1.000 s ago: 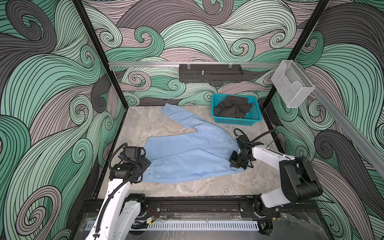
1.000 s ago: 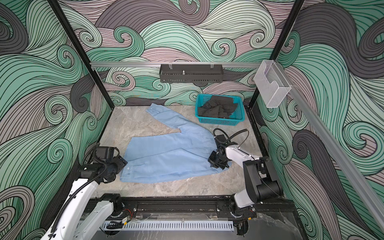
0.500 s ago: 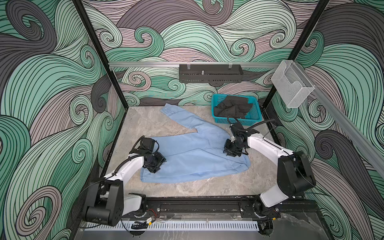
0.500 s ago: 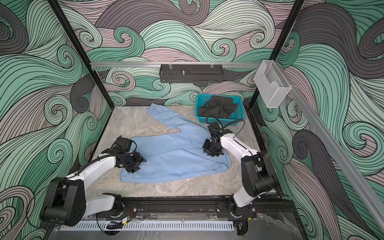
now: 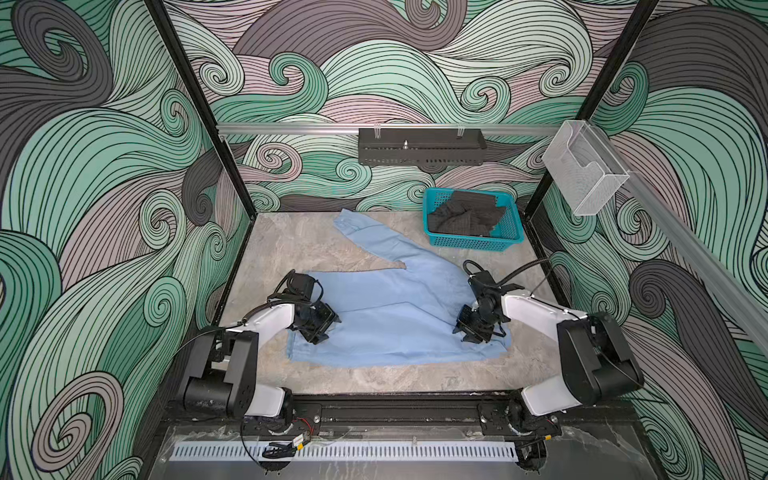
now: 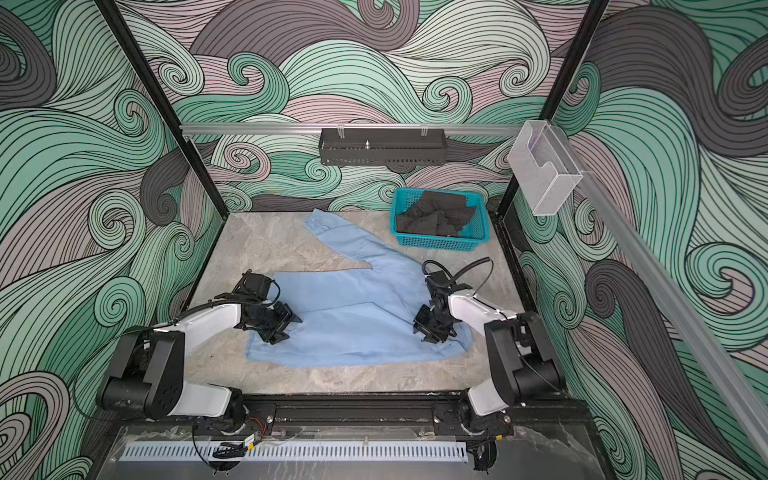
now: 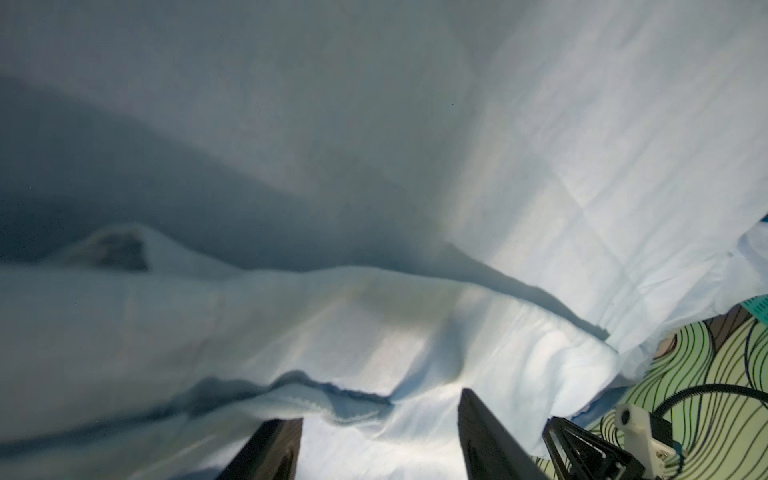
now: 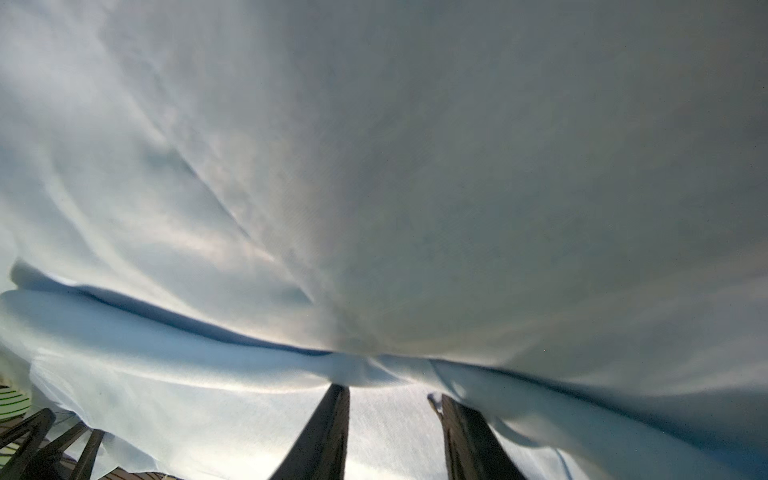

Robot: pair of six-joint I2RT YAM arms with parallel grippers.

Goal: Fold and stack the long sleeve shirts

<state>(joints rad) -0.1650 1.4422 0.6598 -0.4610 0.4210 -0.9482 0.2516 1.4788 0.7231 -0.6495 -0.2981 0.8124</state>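
Marbled grey tabletop [image 5: 291, 249], boxed in by walls of green and mauve swirls, carried the light blue shirt [image 5: 395, 316]. It lay spread flat near the front, one sleeve [image 5: 365, 237] trailing back and away from the teal basket [image 5: 473, 243] of dark clothes. The left gripper [image 5: 326, 328] and right gripper [image 5: 465, 334] sat low on opposite sides of its body. Both had their jaws parted over the cloth, pinching nothing. Folding looked barely begun to me. Next, I reckoned, each needed a firm pinch of an edge to carry it across.

Top views bright and sharp, wrist views blurred, dim, shadowy
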